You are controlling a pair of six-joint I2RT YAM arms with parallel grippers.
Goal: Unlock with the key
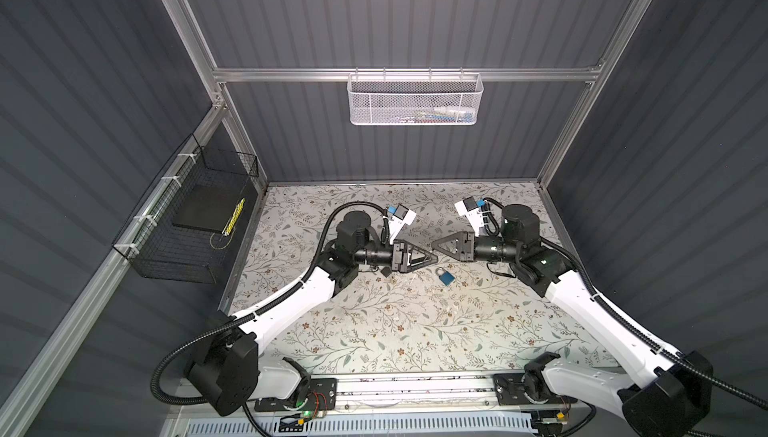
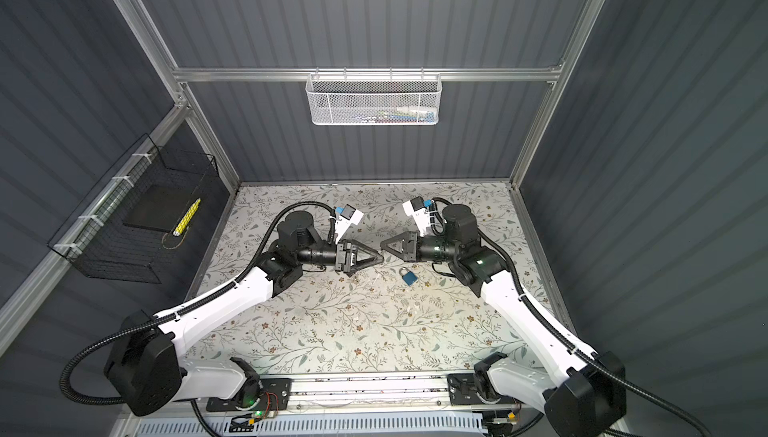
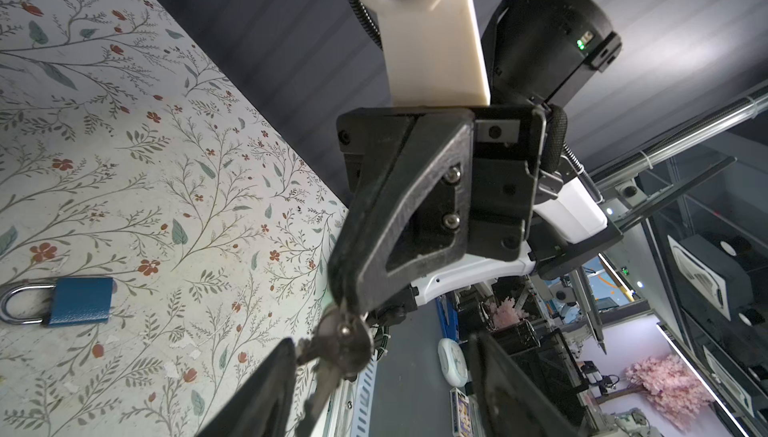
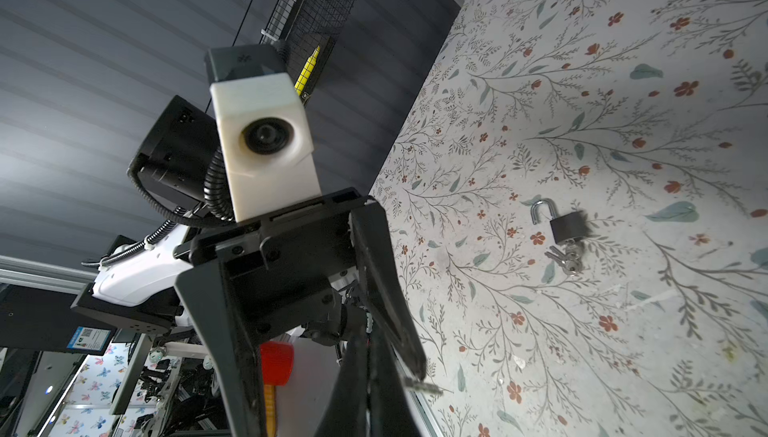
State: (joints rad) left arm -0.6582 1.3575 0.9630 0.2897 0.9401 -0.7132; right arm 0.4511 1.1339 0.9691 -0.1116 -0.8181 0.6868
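Looking down on the floral-print table (image 1: 374, 331), I see the left gripper (image 1: 432, 257) and the right gripper (image 1: 435, 244) nearly tip to tip above its middle. The left one's jaws are parted with a key bunch between them, and the right one's are pinched on that bunch (image 3: 340, 339). The blue padlock (image 1: 445, 277) lies flat on the table near those tips, toward the near edge, shackle closed and clear of both grippers; a blurred black padlock (image 4: 567, 227) shows its shackle swung open with keys (image 4: 565, 258) at its base, and the print on a blue QR sticker (image 4: 89, 339) is too small for me to read.
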